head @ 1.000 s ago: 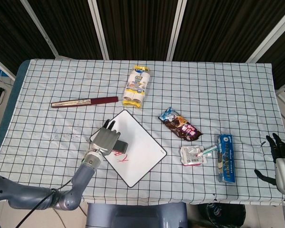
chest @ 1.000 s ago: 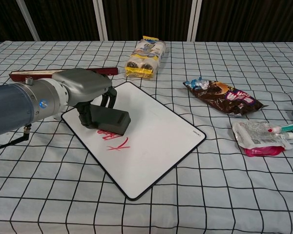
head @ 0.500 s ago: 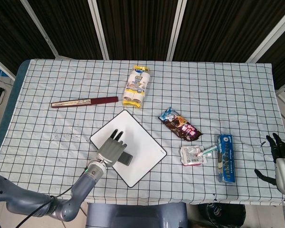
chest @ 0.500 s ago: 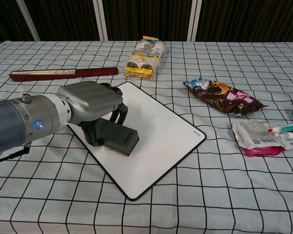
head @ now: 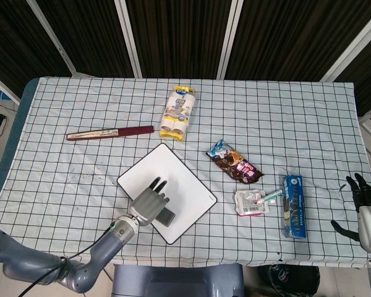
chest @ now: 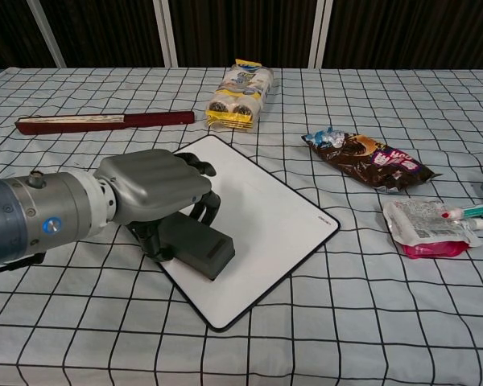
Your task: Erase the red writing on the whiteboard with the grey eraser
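Note:
The whiteboard lies tilted on the checked cloth in the middle front of the table. No red writing shows on its visible surface. My left hand grips the grey eraser and presses it flat on the board's near left part, close to the board's front corner. My hand hides the board under it. My right hand hangs off the table's right edge with its fingers spread and nothing in it; the chest view does not show it.
A dark red folded fan lies at the back left. A pack of rolls sits behind the board. A snack bag, a clear pouch and a blue box lie to the right.
My left hand has dragged the eraser toward the front of the board, over the spot where the red writing was. The red marks seen a second ago no longer show.

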Controlling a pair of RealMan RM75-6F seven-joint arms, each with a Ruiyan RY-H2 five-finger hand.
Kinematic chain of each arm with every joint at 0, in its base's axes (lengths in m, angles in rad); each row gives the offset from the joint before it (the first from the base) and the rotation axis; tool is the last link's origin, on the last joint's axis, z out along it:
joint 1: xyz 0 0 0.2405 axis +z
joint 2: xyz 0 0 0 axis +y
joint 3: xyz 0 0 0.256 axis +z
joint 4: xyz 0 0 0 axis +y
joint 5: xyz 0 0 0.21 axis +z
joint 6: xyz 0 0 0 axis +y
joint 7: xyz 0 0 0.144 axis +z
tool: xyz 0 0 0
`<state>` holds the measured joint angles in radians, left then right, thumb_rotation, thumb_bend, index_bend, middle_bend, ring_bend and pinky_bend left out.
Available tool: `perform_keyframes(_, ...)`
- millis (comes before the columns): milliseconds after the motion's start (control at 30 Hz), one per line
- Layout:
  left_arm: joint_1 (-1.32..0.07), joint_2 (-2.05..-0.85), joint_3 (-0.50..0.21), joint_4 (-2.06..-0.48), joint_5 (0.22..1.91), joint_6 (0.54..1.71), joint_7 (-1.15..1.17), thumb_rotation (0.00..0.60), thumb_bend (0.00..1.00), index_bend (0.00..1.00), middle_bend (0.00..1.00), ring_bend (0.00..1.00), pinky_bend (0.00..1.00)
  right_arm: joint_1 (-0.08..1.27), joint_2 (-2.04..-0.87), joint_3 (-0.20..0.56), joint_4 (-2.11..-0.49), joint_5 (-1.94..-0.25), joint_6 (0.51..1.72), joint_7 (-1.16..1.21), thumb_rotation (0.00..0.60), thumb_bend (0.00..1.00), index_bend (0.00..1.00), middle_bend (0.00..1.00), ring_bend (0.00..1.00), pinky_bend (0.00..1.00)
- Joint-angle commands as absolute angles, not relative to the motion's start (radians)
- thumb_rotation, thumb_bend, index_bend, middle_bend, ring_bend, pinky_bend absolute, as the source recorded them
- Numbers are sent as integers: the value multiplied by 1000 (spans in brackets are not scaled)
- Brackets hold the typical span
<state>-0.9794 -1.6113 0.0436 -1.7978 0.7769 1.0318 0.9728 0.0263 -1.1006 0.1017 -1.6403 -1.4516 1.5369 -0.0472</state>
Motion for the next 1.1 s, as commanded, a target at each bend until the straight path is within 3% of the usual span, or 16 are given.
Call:
perform_keyframes(33, -991, -1597, 42, -1772, 793, 1008, 959, 600, 339, 425, 433, 0, 14, 26, -1101, 101, -1641, -1452, 1537, -47, 600, 108, 6, 38, 142, 187)
perform_keyframes(700, -984, -1599, -3, -1560, 815, 984, 863, 600, 339, 427, 431, 0, 12, 27, -1100, 102, -1642, -1450, 1535, -44, 600, 108, 6, 38, 142, 187)
perform_keyframes(1100, -920, -1428, -3, -1615, 856, 1034, 781, 600, 340, 427, 429, 0, 12, 26, -1100, 100, -1644, -1453, 1536, -44, 600, 108, 7, 38, 142, 187)
